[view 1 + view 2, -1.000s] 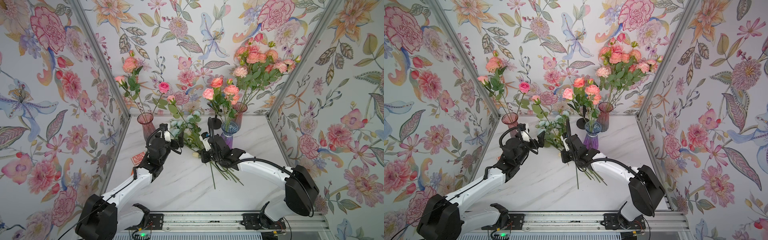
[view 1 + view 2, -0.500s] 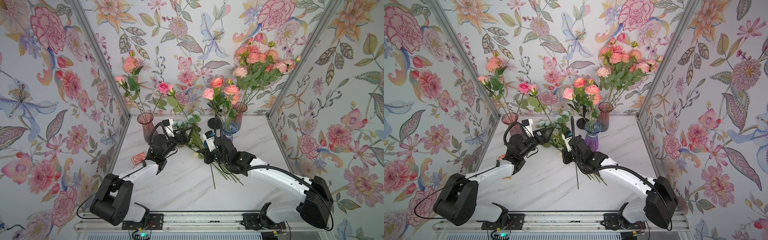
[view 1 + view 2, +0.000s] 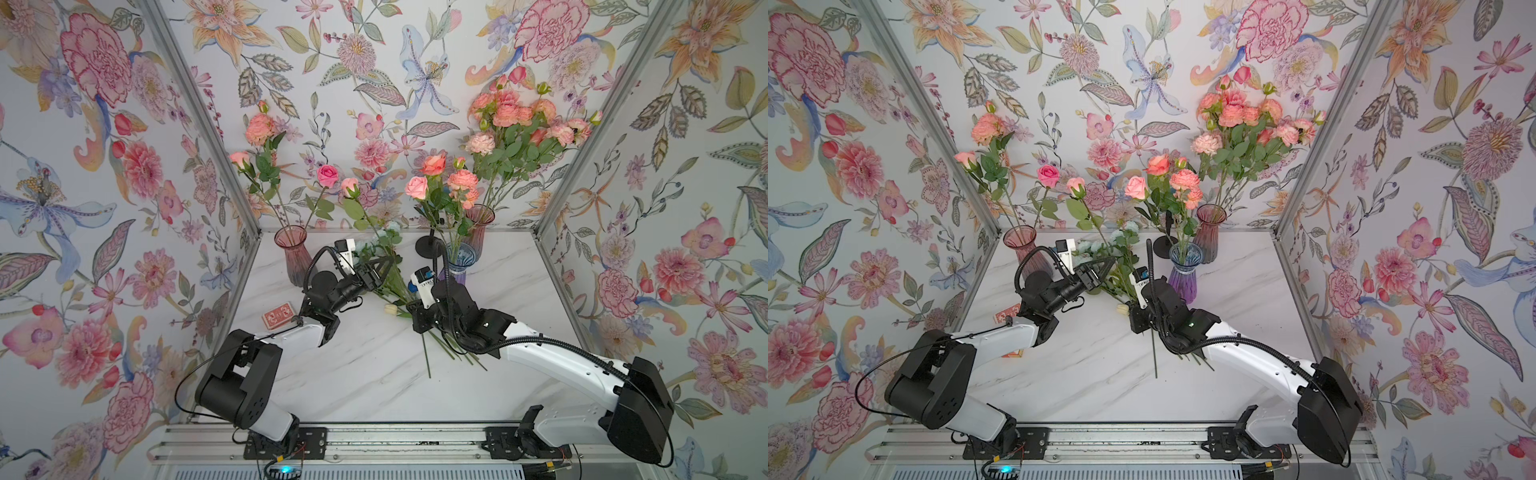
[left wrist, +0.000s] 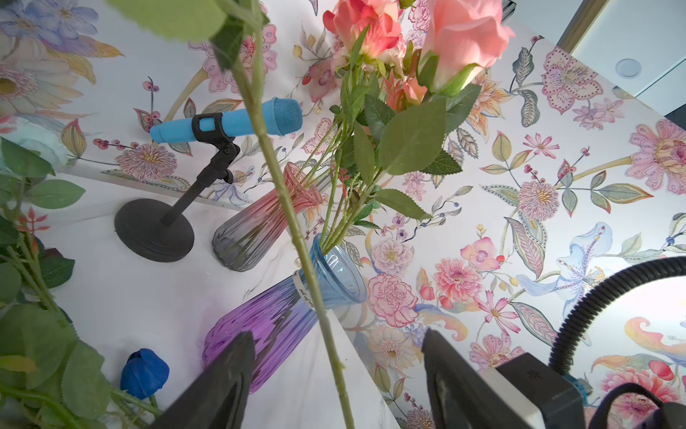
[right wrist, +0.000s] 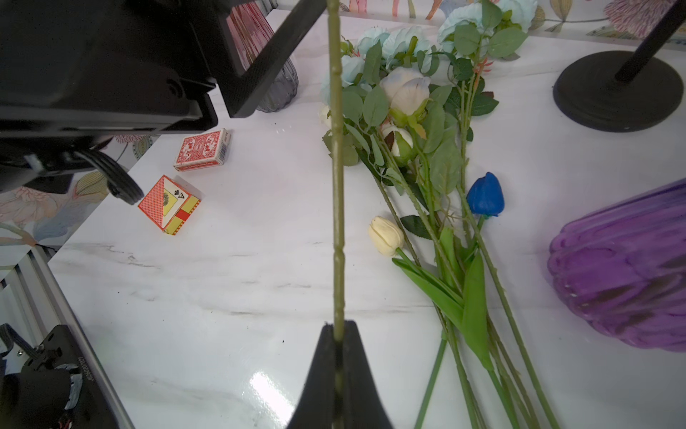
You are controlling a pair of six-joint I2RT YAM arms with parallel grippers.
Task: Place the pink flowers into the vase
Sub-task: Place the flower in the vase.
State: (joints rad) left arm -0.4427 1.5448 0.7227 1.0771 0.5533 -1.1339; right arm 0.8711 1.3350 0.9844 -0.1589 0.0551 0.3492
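The left pincer [image 4: 336, 341], spread but narrowing, now brackets the pink rose stem [image 4: 285, 193] at ten o'clock of the right pincer [image 5: 338, 328] pinching it; handover looks near.

Three walls [image 3: 374, 62] papered in big pink, peach and blue blossoms box the space in, meeting at grey metal posts [image 3: 203, 120] in the far corners. The desk [image 3: 374, 374] is glossy white marble, faintly veined, brightly lit, with an aluminium rail [image 3: 374, 440] along its near edge.
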